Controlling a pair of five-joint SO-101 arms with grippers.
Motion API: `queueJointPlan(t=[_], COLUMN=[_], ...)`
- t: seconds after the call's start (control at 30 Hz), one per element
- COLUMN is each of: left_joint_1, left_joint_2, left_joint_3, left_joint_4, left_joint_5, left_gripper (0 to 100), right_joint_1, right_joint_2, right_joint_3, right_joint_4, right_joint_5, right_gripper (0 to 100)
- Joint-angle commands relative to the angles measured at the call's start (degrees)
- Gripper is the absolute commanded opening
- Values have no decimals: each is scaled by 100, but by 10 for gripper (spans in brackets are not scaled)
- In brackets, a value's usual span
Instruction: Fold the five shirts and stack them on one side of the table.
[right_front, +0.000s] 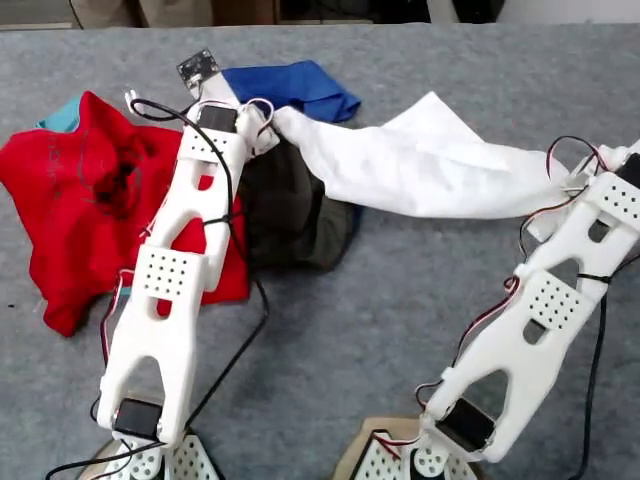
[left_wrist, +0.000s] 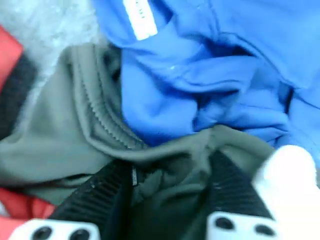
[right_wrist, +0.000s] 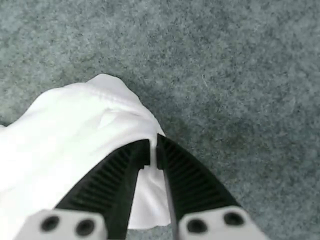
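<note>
Right hand (right_wrist: 153, 150) grips white shirt (right_wrist: 75, 135); left hand (left_wrist: 170, 175) spread; teal shirt (right_front: 60, 114) mostly hidden.

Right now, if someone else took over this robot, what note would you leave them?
Left gripper: open, above the green shirt, beside the blue shirt.
Right gripper: shut on one end of the white shirt, stretched toward the others.
Red shirt crumpled beside the green one, teal shirt peeking from under it.
Done: nothing folded or stacked.
To do: fold all five, stack them on one side.
</note>
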Motion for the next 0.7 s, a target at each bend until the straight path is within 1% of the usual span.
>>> queueJointPlan(t=[0.0, 0.03, 0.1, 0.2, 0.3, 0.53, 0.67], left_joint_1=[0, -35, -158, -519, -976, -2435, -3376], left_joint_2=[13, 13, 13, -4, -13, -4, -13], left_joint_3=[-70, -70, -70, -62, -237, -905, -1662], left_joint_4=[-193, -193, -149, -105, 167, 967, 1345], left_joint_5=[-730, -967, -1178, -1222, -1310, -2374, -2945], left_gripper=[45, 12, 24, 19, 19, 19, 19], right_joint_1=[101, 101, 101, 101, 101, 92, 84], right_joint_2=[-189, -189, -189, -189, -189, -189, -180], right_joint_3=[-251, -251, -251, -251, -251, -251, -251], right_joint_4=[-105, -105, -105, -105, -105, -149, -149], right_joint_5=[-35, -35, -35, -35, -35, -35, -35], right_gripper=[5, 5, 5, 5, 5, 5, 5])
